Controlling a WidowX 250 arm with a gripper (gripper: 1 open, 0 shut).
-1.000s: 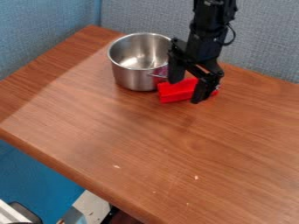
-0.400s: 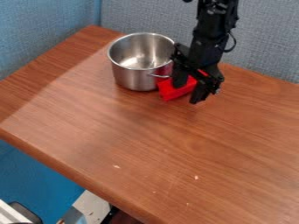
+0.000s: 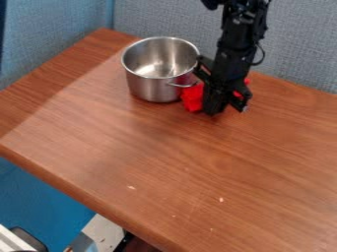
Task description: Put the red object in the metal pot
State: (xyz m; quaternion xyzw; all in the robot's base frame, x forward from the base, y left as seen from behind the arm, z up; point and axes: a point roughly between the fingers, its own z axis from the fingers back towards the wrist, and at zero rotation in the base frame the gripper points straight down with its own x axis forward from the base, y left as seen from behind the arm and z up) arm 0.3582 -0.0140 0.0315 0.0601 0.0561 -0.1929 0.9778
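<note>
The red object (image 3: 194, 97) lies on the wooden table just right of the metal pot (image 3: 160, 67), close to its wall. Only its left end and a small bit on the right show; the rest is behind the black fingers. My gripper (image 3: 219, 96) points straight down over the block, its fingers closed in against the block's sides, low at table level. The pot stands upright, shiny and with nothing visible inside, at the back of the table.
The wooden table (image 3: 145, 157) stretches toward the front and left, with its edge running along the bottom left. A blue wall (image 3: 297, 39) stands close behind the arm and pot.
The gripper sank a little onto the red block and its fingers drew together from wide apart to closed on the block. The block has not left the table.
</note>
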